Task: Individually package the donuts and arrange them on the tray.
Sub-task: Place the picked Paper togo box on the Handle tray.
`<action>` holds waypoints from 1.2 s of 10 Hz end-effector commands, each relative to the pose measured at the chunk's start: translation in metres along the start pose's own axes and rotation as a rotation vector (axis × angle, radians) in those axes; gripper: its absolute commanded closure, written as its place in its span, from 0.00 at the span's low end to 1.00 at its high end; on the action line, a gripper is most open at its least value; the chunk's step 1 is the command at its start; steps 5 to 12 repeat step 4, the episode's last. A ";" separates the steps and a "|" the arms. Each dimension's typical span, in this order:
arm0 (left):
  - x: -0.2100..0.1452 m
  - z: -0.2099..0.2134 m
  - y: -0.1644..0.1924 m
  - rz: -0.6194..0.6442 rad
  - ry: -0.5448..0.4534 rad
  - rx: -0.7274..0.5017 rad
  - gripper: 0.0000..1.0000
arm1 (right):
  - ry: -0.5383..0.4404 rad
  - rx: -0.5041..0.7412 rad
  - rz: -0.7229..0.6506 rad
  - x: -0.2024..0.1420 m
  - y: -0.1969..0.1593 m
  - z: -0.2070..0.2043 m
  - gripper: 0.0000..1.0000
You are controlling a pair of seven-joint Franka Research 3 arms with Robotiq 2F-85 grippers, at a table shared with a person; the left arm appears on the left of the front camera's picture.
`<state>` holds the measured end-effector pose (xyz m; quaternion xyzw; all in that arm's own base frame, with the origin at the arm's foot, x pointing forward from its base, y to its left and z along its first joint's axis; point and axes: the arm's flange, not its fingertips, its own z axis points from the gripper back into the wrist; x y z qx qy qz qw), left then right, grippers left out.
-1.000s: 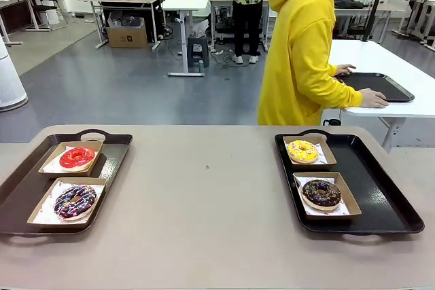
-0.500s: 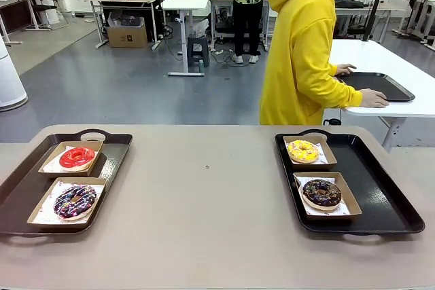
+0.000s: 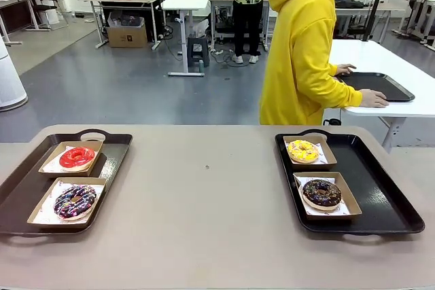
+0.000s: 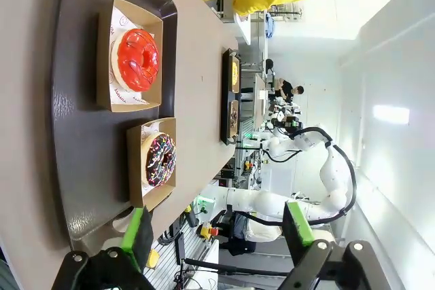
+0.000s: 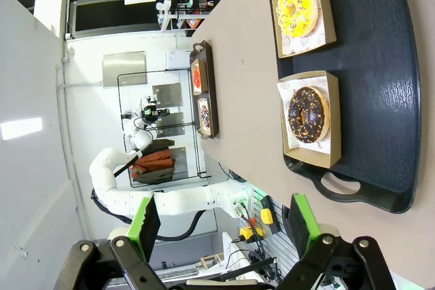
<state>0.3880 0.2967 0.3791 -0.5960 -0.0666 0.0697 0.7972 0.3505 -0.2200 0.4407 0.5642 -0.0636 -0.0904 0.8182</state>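
Two dark trays lie on the beige table. On the left tray (image 3: 27,185) a red-glazed donut (image 3: 77,158) and a dark donut with pink-white drizzle (image 3: 75,201) each sit in a paper-lined cardboard box. The right tray (image 3: 380,191) carries a yellow-iced donut (image 3: 303,151) and a chocolate sprinkled donut (image 3: 321,193), also boxed. My left gripper (image 4: 217,232) hangs open, off the left tray's near end, facing the red donut (image 4: 138,59) and drizzled donut (image 4: 160,159). My right gripper (image 5: 224,225) is open off the right tray's near handle, facing the yellow donut (image 5: 297,9) and chocolate donut (image 5: 308,115).
A person in a yellow hoodie (image 3: 302,52) stands beyond the far edge, turned to a white side table with another dark tray (image 3: 380,86) under both hands. The wide middle strip of the beige table (image 3: 204,195) between the trays is bare.
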 end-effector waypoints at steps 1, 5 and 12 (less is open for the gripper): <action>-0.003 0.001 -0.002 0.001 -0.005 0.002 0.00 | 0.001 0.004 0.003 -0.002 0.002 0.000 0.00; -0.003 0.001 -0.002 0.001 -0.005 0.002 0.00 | 0.001 0.004 0.003 -0.002 0.002 0.000 0.00; -0.003 0.001 -0.002 0.001 -0.005 0.002 0.00 | 0.001 0.004 0.003 -0.002 0.002 0.000 0.00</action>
